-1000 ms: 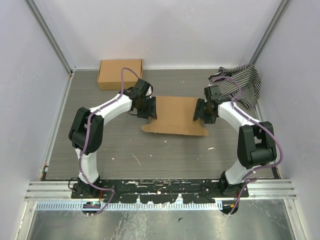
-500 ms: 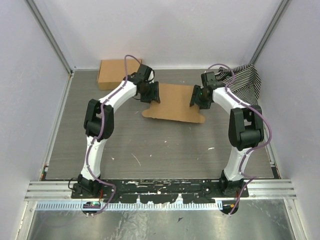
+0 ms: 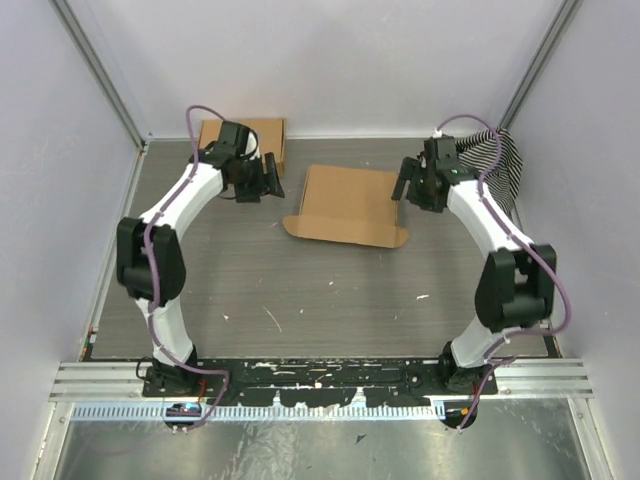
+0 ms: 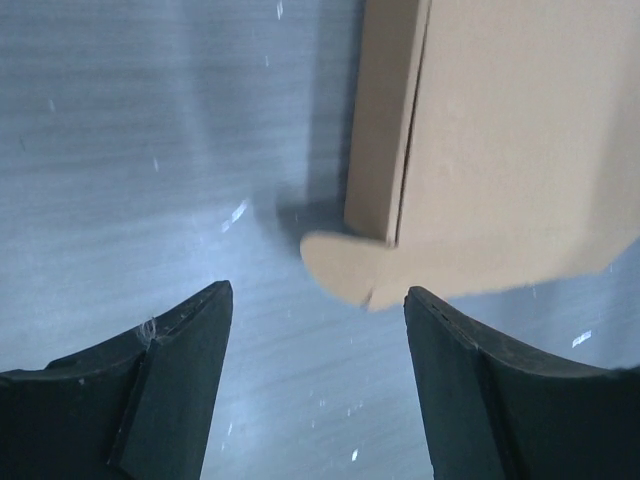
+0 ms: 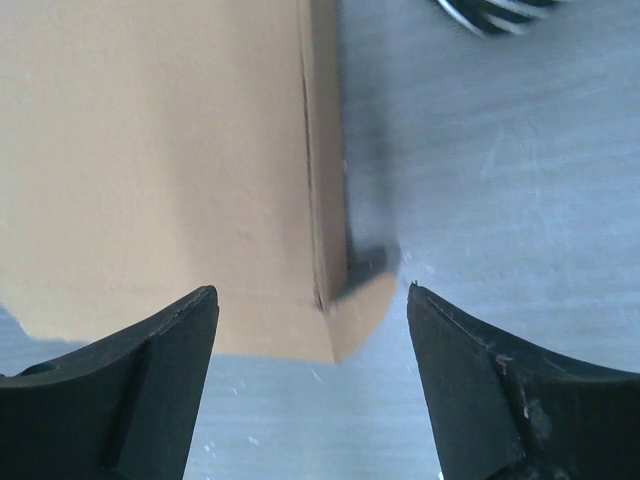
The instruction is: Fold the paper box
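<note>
- The left arm reaches forward and to the right. Its gripper point(image 3: 264, 181) is turned toward the paper box point(image 3: 348, 205) but stays apart from the box's left edge, just beside the smaller cardboard box point(image 3: 272, 135).
- The left wrist view shows the fingers point(image 4: 190, 330) spread wide and holding nothing. The box's left side wall and a rounded tab lie on the table ahead of them.
- The right arm arches up along the right side. Its gripper point(image 3: 408, 186) hangs near the box's far right corner, with the striped cloth point(image 3: 497, 165) behind it.
- The right fingers point(image 5: 170, 340) are likewise spread apart and empty, just off the box's right wall.
- The paper box lies partly folded on the table point(image 3: 300, 290), mid-width and toward the far side, with bare table before it and on both flanks.
- Its long axis runs left to right, with the right end slightly nearer the arm bases. Rounded tabs stick out at both near corners.
</note>
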Available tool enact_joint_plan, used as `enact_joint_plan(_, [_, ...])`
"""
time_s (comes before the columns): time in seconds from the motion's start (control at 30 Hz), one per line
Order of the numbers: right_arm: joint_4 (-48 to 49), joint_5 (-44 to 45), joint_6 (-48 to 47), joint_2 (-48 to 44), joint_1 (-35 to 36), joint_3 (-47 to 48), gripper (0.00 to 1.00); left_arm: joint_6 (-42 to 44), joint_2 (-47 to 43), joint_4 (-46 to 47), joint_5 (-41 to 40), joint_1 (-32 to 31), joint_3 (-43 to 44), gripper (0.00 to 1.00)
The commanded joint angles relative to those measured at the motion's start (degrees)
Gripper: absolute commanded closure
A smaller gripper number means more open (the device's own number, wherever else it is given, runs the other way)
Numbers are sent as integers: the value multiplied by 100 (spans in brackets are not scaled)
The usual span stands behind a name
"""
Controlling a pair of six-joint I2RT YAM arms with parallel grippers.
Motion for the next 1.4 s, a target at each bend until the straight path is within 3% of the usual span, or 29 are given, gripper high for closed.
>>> enact_joint_plan(0.0, [457,-229,-139,-1083,-16,-1208,19,-187,-970,1018,196,-115,-1331,23])
enact_joint_plan(0.1, [731,-484,-101,-1240,-16,-1718,19,-170,-1121,1483,125,-238,-1820,23])
enact_joint_plan(0.43, [1798,-940,-310,-1097,-16,-2558,22,70,-574,1657,-57,-545,-1669,23])
enact_joint_plan(1.37, [2241,-1345,-584,-767,218,-2587,29,333,-237,1728,-212,-996,-1858,24])
